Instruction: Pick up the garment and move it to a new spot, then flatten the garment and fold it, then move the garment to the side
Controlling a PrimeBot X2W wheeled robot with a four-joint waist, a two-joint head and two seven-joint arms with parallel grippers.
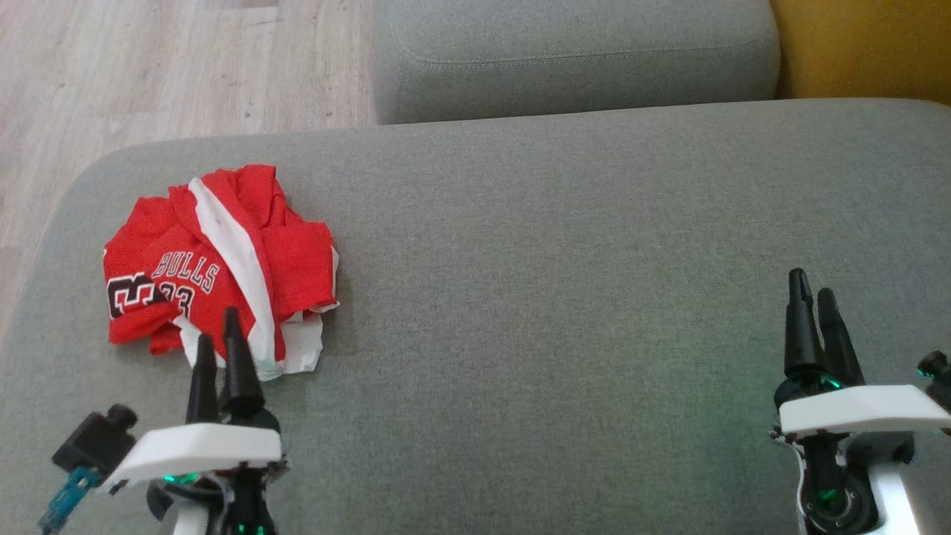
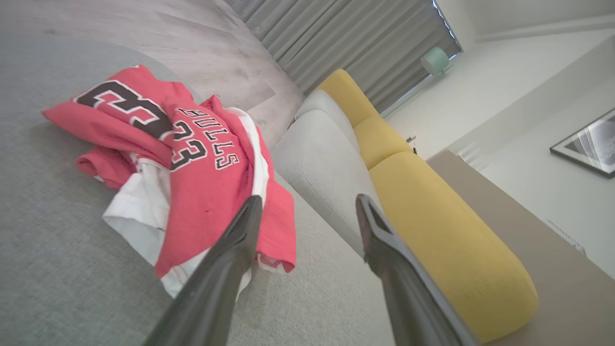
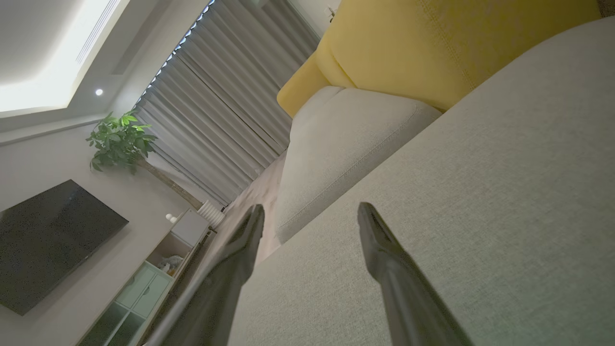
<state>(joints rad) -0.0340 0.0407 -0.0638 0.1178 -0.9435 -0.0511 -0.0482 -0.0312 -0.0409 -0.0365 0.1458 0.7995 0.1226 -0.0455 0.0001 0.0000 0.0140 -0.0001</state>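
Close to you, your left gripper [image 1: 218, 327] hangs over the grey couch seat [image 1: 557, 245], fingers apart, holding nothing. It points at the garment [image 1: 290, 253], so I think it is set to reach in. Your right gripper [image 1: 810, 286], well off to the side, is spread and empty too. Farther out, the red garment lies bunched up on the seat's left end.
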